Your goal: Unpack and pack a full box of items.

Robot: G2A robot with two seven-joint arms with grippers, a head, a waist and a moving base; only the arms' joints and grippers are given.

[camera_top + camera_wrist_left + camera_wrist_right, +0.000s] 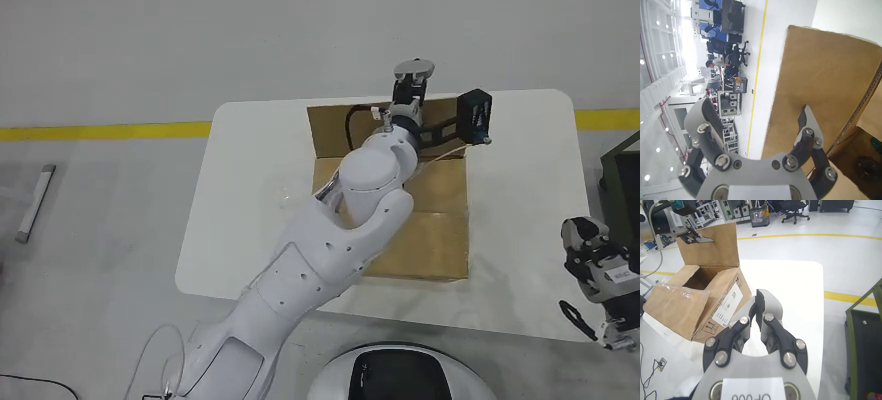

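A brown cardboard box (430, 240) stands open on the white table (250, 200). Its far flap (715, 243) is upright, and a taped flap (676, 306) folds outward on the near side. My left gripper (755, 109) is open at the far flap's top edge (810, 75), with one fingertip (806, 117) in front of the flap's inner face and the other outside it. From above, the left arm stretches across the box to that flap (412, 72). Dark items (866, 168) lie deep inside the box. My right gripper (757, 306) is shut on nothing, off the table's right side (590, 240).
A dark green metal cart (863, 332) stands to the right of the table (791, 285). Bare tabletop lies between the box and the right edge. A yellow floor line (100, 130) runs behind the table.
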